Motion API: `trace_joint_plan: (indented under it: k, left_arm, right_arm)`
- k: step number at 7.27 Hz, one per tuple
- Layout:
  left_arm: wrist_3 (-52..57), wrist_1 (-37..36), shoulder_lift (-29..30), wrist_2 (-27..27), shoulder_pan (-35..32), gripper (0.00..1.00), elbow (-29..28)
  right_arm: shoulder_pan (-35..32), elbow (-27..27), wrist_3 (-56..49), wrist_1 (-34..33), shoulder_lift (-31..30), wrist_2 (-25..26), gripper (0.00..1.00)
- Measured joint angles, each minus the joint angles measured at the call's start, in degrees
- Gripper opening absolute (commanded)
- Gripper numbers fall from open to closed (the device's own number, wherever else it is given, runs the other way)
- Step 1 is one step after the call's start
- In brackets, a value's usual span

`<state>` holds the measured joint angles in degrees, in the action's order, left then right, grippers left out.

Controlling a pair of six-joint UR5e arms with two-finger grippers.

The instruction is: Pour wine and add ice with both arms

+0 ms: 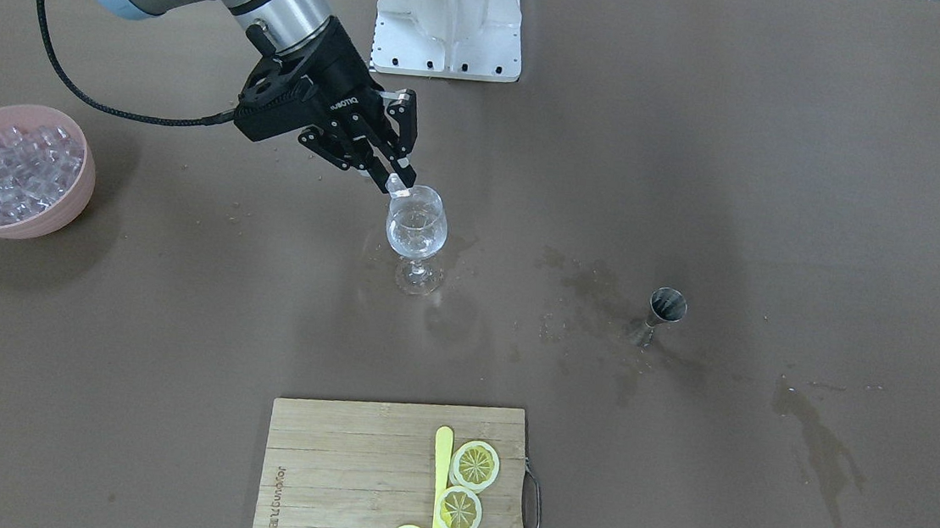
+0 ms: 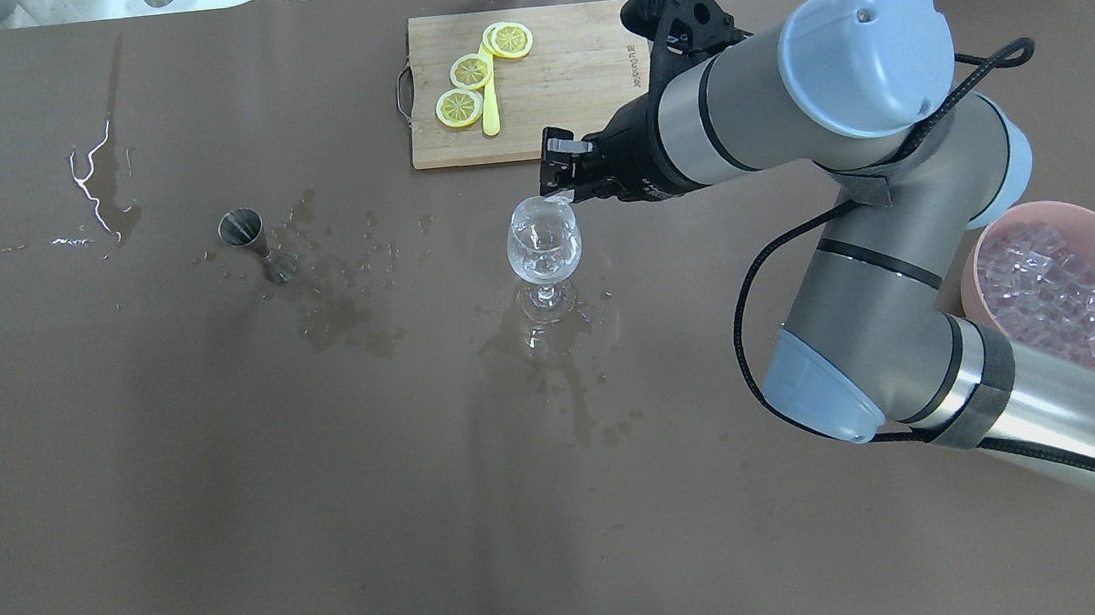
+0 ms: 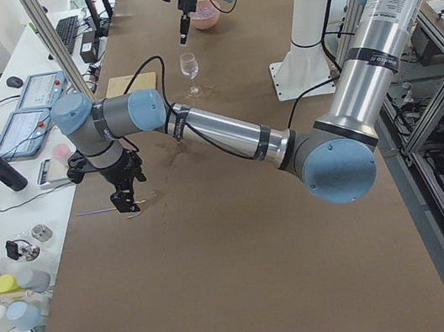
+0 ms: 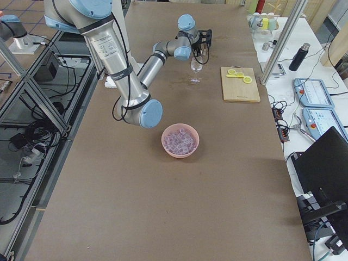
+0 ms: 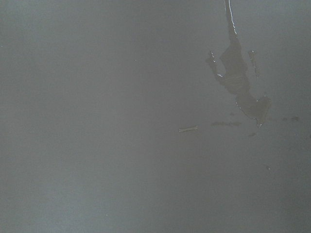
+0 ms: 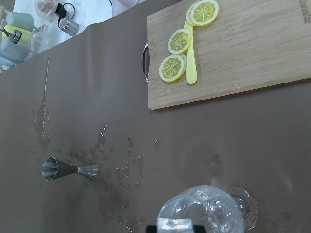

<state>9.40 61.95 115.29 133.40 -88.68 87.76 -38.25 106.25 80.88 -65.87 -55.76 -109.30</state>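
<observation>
Brown-topped table (image 1: 745,135), viewed from the operators' side. The right gripper (image 1: 393,175) is pinched on a single ice cube (image 6: 173,225). Its fingertips aim down and toward the robot's left, and the cube sits at the rim of the wine glass (image 1: 416,227), on the rim's robot-right side. Contact between cube and glass cannot be determined.

The wine glass stands upright at mid-table, long axis vertical and mouth up, with wet patches beside its foot. The wine (image 1: 414,240) is a clear pool low in its bowl. Other ice (image 1: 19,165) is heaped in a pink bowl (image 1: 57,215) near the table's right end, well apart from the glass.

The left gripper (image 3: 125,204) hangs fingers-down over the table's left end, near the operators' edge. It is empty, but shows only from the side, so its opening cannot be told.

A steel jigger (image 1: 667,308) stands upright between the glass and the left end, among droplets. A wet trail (image 1: 823,457) lies nearer that end.

A wooden cutting board (image 1: 349,475) sits at the operators' edge. It carries three lemon slices (image 1: 475,465) and a yellow stick (image 1: 441,466), whose length runs from that edge toward the robot.
</observation>
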Motion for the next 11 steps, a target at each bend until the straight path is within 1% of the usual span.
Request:
trace_joint_plan:
  k: [1,2,3,4,6,7,9,10,11]
  left_arm:
    - [0.0,0.1,0.0,0.0,0.0,0.98,0.0]
    - [-0.1,0.1,-0.1,-0.1,0.0,0.98,-0.1]
    - [-0.1,0.1,-0.1,-0.1,0.0,0.98,-0.2]
    - [-0.1,0.1,-0.1,-0.2,0.0,0.98,-0.4]
    - [-0.1,0.2,-0.1,-0.2,0.1,0.98,-0.5]
    - [-0.1,0.2,-0.1,-0.2,0.1,0.98,-0.6]
    - [-0.1,0.2,0.0,-0.2,0.1,0.98,-0.9]
    - [-0.1,0.2,0.0,-0.3,0.1,0.98,-0.8]
    - [-0.1,0.2,0.1,-0.4,0.0,0.98,-0.5]
  right_arm:
    - [0.5,0.0,0.0,0.0,-0.1,0.0,0.0]
    - [1.0,0.0,0.0,0.0,-0.2,0.1,0.04]
    - [1.4,0.0,0.1,0.0,-0.2,0.1,0.52]
    - [1.7,0.0,0.1,0.0,-0.2,0.1,0.92]
    - [1.7,-0.1,0.1,0.0,-0.1,0.1,0.94]
    - [1.6,-0.1,0.1,-0.2,0.0,0.1,0.99]
    - [0.9,-0.1,0.0,-0.5,0.1,-0.1,1.0]
    - [-0.5,-0.1,-0.2,-1.1,0.0,-1.7,1.0]
    - [-3.1,0.2,-0.6,-2.4,-0.4,-5.3,1.0]
